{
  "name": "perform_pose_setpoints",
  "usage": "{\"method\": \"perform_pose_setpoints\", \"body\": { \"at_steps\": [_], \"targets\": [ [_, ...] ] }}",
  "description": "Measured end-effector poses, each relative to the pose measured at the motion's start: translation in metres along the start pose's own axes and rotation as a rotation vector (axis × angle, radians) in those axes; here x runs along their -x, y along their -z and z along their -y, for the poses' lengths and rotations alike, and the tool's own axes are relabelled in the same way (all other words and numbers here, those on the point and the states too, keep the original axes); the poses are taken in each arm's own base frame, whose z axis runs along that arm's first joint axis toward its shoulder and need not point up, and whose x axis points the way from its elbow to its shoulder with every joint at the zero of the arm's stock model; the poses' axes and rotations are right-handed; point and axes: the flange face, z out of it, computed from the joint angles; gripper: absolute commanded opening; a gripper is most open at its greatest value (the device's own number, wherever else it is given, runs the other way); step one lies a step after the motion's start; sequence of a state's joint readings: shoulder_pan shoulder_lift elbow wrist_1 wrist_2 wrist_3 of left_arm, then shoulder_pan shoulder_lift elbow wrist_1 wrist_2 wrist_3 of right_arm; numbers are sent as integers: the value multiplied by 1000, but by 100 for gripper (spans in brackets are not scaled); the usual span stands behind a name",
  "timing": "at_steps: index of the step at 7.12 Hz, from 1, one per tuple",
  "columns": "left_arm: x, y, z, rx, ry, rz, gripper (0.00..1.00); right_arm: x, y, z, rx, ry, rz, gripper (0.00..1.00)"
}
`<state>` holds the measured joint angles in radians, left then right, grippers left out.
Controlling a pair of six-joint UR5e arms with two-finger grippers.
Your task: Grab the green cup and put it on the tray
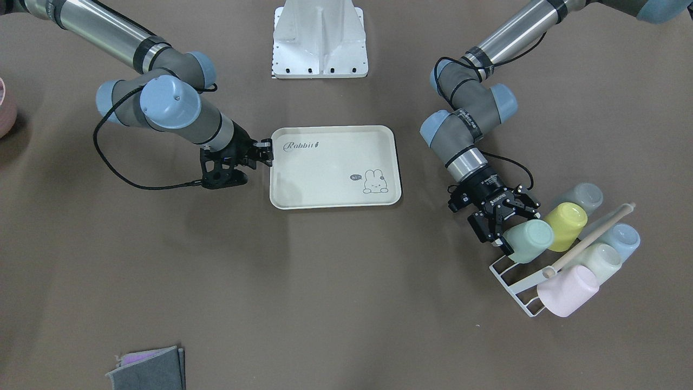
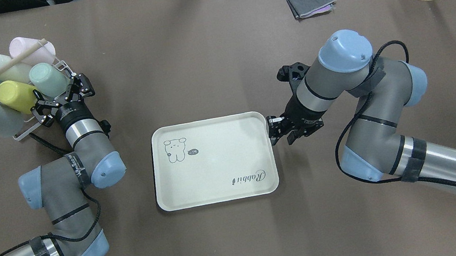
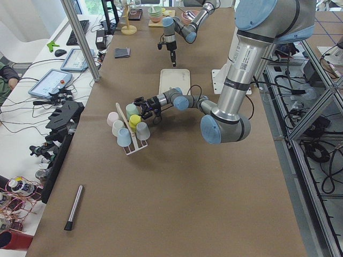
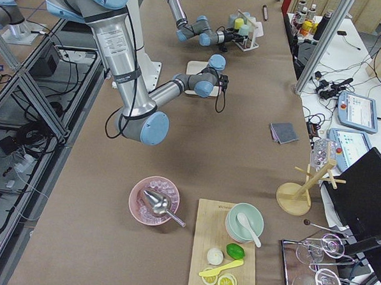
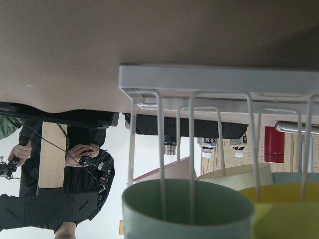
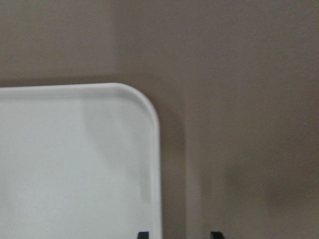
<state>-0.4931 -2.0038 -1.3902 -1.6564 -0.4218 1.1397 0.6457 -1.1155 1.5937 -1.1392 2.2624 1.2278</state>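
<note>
Left gripper: the black two-finger left gripper (image 1: 517, 227) has its jaws spread wide, with one finger on each side of the green cup. Whether either pad touches the plastic cannot be told.

Green cup: the green cup (image 1: 530, 240), a plain pastel mint-green handleless plastic tumbler, stands upside down, a little tilted, straight ahead of the left gripper's palm. It sits in the rack, not on the tray. In the left wrist view its open mouth faces down towards the table, and thin rack wires run into it.

Rack: the white wire rack (image 5: 219, 79) lies just past the left gripper's fingertips. A round wooden dowel (image 1: 591, 238) lies across it on the far side of the green cup from that gripper.

Other cups: a yellow-green plastic cup (image 1: 566, 225) lies just beside the green cup, next to one finger. A grey cup (image 1: 583, 197), a pale blue cup (image 1: 622, 238), a pale off-white cup (image 1: 601, 262) and a pink cup (image 1: 568, 290) lie farther from the left gripper's palm.

Right gripper: the black right gripper (image 1: 265, 153) is at the tray's short edge, by the corner with the script. Its fingertips (image 6: 143, 235) stand apart, one over the tray and one over the brown table (image 1: 346, 303), with the rim between them and a gap showing.

Tray: the tray (image 1: 325, 168), flat, cream and rectangular with rounded corners, carries "Rabbit" script and a bunny drawing. It lies well apart from the left gripper, off to its side.

Farther off: a folded grey cloth (image 1: 149, 371) lies well apart from both grippers.
</note>
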Motion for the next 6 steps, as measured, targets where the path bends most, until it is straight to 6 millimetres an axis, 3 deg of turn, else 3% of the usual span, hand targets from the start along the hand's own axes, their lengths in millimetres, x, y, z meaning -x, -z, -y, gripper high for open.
{"method": "perform_pose_setpoints", "body": {
  "at_steps": [1, 2, 3, 4, 5, 6],
  "targets": [
    [-1, -3, 1, 2, -2, -3, 97, -28, 25, 10, -30, -30, -31, 100],
    [-2, -5, 3, 5, -5, -6, 97, -68, 56, 26, -68, -35, -68, 100],
    [-1, -7, 4, 7, -8, -9, 97, -134, 96, 39, -107, -19, -120, 100],
    [0, -9, 6, 10, -14, -12, 95, -204, 136, 37, -133, 9, -175, 100],
    [1, -10, 9, 11, -21, -14, 68, -269, 168, 28, -140, 41, -229, 100],
    [3, -11, 10, 14, -25, -15, 53, -336, 199, 16, -129, 70, -286, 100]
  ]
}}
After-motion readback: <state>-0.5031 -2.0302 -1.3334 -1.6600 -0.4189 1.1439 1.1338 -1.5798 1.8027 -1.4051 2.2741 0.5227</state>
